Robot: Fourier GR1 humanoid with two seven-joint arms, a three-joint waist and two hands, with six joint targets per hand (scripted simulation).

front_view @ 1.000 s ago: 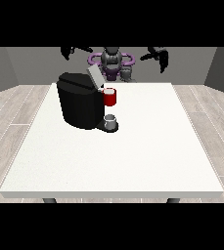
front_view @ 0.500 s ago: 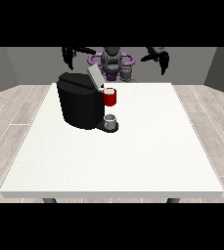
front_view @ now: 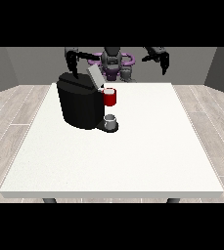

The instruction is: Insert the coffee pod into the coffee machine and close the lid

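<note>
I read no text, label, brand, number or sign on any surface before me.

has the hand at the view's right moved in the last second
Yes. The hand at the view's right has dropped lower and drawn slightly outward, away from the coffee machine, judged against the table's far edge.

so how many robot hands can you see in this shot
2. One hand hangs at the view's left, above the black coffee machine. The other hand hangs at the view's right, beyond the far edge of the white table. Neither touches anything.
</note>
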